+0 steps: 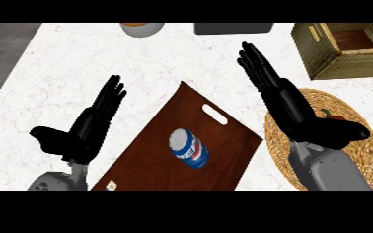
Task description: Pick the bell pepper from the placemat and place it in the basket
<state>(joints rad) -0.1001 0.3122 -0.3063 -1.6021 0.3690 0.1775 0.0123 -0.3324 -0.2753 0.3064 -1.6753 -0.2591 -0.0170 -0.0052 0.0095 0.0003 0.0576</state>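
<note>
A round woven placemat [341, 100] lies at the right of the counter. My right hand [297, 112] hangs over it, open, fingers straight and pointing away from me. Only a small red and green bit of the bell pepper [332, 116] peeks out beside the thumb; the hand hides the rest, and I cannot tell whether it touches the pepper. The square woven basket [319, 54] stands at the far right corner, beyond the placemat. My left hand [85, 132] rests open at the lower left, fingers up, holding nothing.
A brown cutting board [167, 143] lies slanted in the middle with a blue and white can [189, 148] standing on it. At the far edge stand an orange-rimmed bowl [142, 28] and a grey object [233, 28].
</note>
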